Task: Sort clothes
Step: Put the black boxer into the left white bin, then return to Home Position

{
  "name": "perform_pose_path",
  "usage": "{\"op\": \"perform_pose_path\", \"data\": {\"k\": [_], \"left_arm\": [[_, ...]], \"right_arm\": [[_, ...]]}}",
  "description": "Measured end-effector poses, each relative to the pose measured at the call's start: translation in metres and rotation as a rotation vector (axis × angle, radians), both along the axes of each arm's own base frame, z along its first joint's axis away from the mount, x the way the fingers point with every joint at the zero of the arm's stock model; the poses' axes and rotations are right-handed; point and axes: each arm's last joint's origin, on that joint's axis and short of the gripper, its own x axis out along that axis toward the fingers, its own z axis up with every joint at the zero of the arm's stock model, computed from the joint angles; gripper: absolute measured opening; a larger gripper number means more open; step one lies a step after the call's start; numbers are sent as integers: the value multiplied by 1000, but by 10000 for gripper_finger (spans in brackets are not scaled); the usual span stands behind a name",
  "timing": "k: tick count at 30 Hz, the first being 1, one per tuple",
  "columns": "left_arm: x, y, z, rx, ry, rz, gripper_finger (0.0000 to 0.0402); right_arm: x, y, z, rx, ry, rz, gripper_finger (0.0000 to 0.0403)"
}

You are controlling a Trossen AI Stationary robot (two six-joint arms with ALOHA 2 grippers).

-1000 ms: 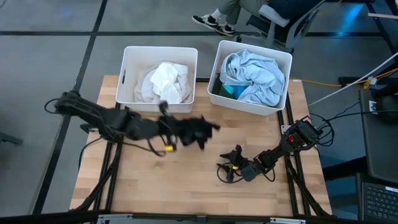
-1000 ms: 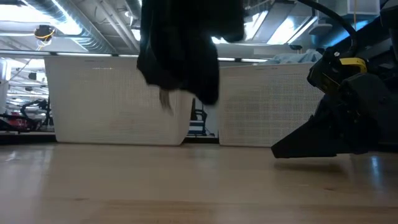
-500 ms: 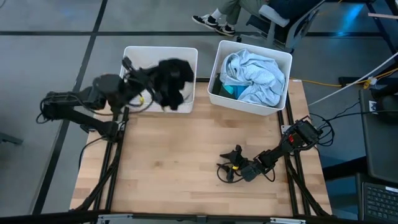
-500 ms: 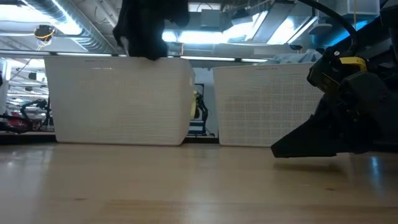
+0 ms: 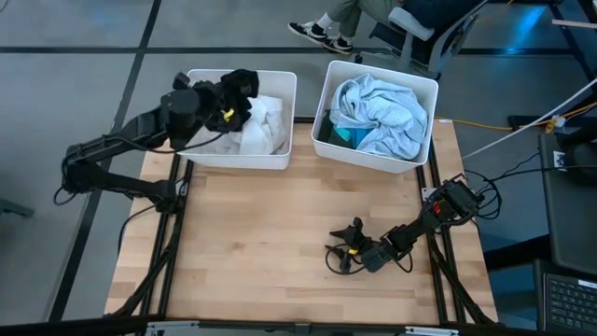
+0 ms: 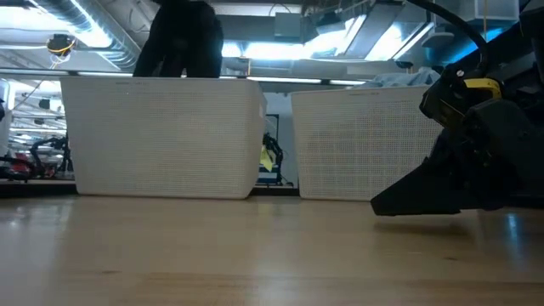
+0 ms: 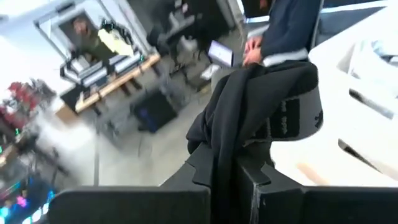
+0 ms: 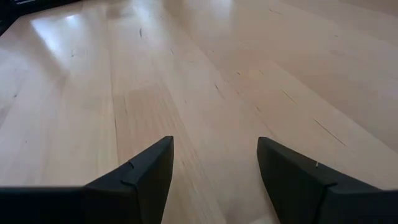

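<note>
1. Two white bins stand side by side at the far edge of the wooden table (image 5: pixel 280 243). Taking the left bin (image 5: pixel 196 149) as the landmark, the right bin (image 5: pixel 328 149) sits just beside it with a narrow gap between them.
2. The right bin is heaped with a pale blue garment (image 5: pixel 384 112), and a bit of teal cloth (image 5: pixel 341 135) shows at its near corner.
3. Inside the left bin lies a crumpled white garment (image 5: pixel 261 126).
4. The left gripper (image 5: pixel 229 103) hangs above the left bin, over its far half, fingers (image 7: pixel 273 186) pinched on a black garment (image 5: pixel 241 86).
5. The black garment is bunched and limp; in the left wrist view it drapes in folds (image 7: pixel 249 106) from between the fingers. In the low view it shows as a dark mass (image 6: pixel 180 38) above the left bin's rim (image 6: pixel 161 78).
6. The right gripper (image 5: pixel 347 245) rests low over the table, well apart from the left bin and toward the table's near right; its fingers (image 8: pixel 146 171) are spread with only bare wood between them.
7. Beyond the right bin, off the table, a seated person's shoes (image 5: pixel 322 35) and a chair show on the floor; the left wrist view also shows a person's arm and torso (image 7: pixel 283 28).
</note>
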Motion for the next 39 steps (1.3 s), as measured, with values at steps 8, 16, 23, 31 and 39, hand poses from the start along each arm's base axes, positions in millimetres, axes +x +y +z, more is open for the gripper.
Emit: {"op": "perform_pose_path", "data": {"k": [8,16,23,31,39], "left_arm": [[-1,12,-19,-96,85,80,31],[9,19,-32,-168,88,109,133],[12,13,-27,-282,-14,-33,207],[16,-36,-12,-445,-119,-475,212],[32,-101,-48,-423,-64,-811,190]], "right_arm": [[0,0,0,2,0,-1,232],[0,0,0,2,0,-2,232],[0,0,0,2,0,-2,232],[0,0,0,-10,8,2,232],[0,0,-1,-14,11,2,232]]}}
